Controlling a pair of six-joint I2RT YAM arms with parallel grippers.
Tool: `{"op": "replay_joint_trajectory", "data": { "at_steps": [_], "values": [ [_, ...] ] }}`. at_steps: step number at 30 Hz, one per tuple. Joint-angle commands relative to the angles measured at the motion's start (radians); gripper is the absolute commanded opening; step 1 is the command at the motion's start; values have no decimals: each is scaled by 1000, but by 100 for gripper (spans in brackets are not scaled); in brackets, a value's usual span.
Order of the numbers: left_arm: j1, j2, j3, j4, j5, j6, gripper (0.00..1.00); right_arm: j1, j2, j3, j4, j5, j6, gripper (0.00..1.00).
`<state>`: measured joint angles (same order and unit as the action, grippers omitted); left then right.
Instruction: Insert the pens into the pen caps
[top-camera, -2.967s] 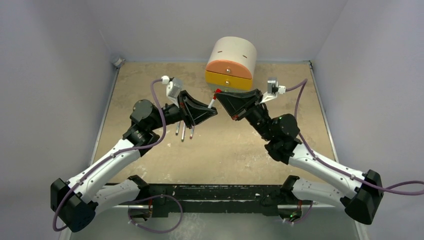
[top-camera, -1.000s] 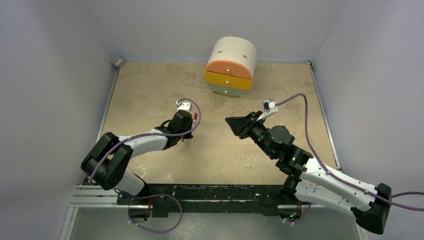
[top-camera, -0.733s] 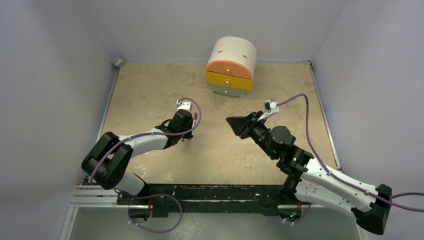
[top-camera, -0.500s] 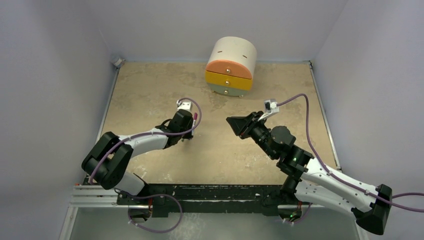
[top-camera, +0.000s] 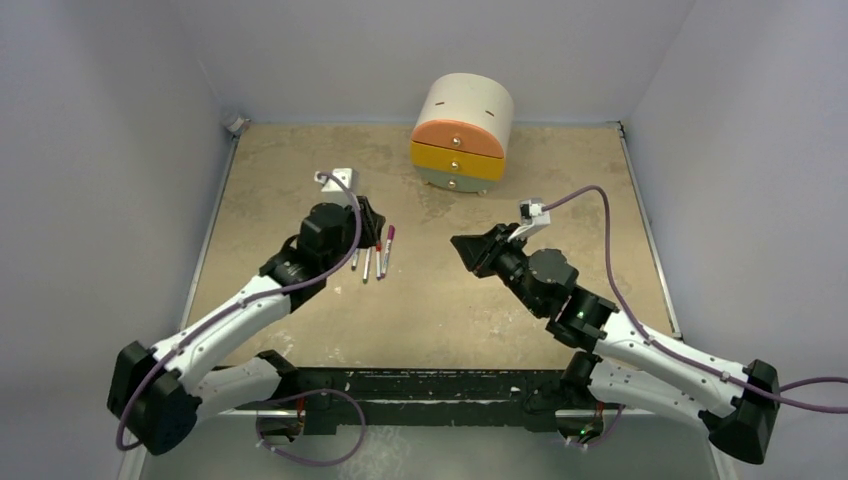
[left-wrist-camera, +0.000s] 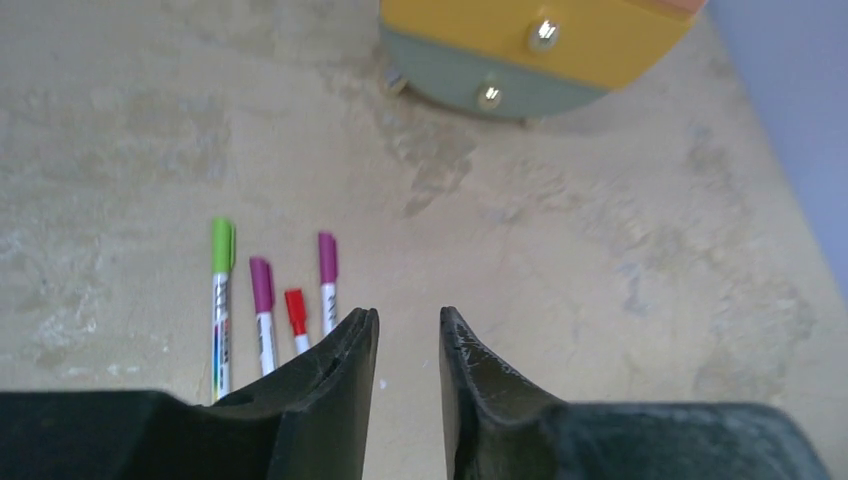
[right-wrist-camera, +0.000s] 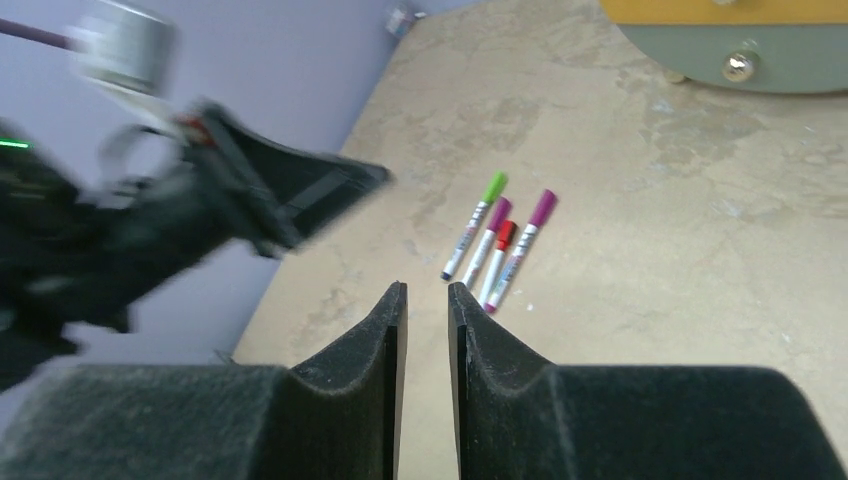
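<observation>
Left wrist: 4 pens (left-wrist-camera: 264, 325) lie side by side, pen caps (left-wrist-camera: 327, 256) on, in front-left of the drawer unit (left-wrist-camera: 520, 55). My left gripper (left-wrist-camera: 408, 325) and right gripper (right-wrist-camera: 427, 295): fingers narrowly apart, empty.

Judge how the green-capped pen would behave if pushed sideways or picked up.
The green-capped pen has a round, slim barrel lying flat on the table, so a sideways push would probably roll it into the purple-capped pen beside it. It looks stiff and light, so lifting should be easy, though smooth plastic might slip in a loose grip.
</observation>
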<state>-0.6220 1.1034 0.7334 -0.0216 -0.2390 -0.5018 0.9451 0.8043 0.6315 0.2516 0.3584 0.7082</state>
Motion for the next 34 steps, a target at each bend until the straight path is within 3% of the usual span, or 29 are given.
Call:
{"op": "replay_joint_trajectory", "data": {
  "at_steps": [1,3,4,11,18,27,34],
  "values": [
    [2,-131,121,-52,-70,-23,37,0,53,0,-29,75,15,22],
    [4,-163,167,-119,-140,-56,52,-1,82,0,-48,93,27,22],
    [4,-175,189,-152,-166,-65,54,-1,93,-1,-52,96,33,22],
    [4,-235,231,-290,-368,-91,57,-1,155,-3,-38,92,47,22],
    [3,-302,175,-241,-346,-73,60,0,185,5,-43,95,48,22],
    [4,-272,199,-257,-307,-72,69,-1,203,24,-57,109,56,21],
    [4,-270,194,-250,-305,-82,70,-1,194,22,-64,116,53,20]
  ]
}}
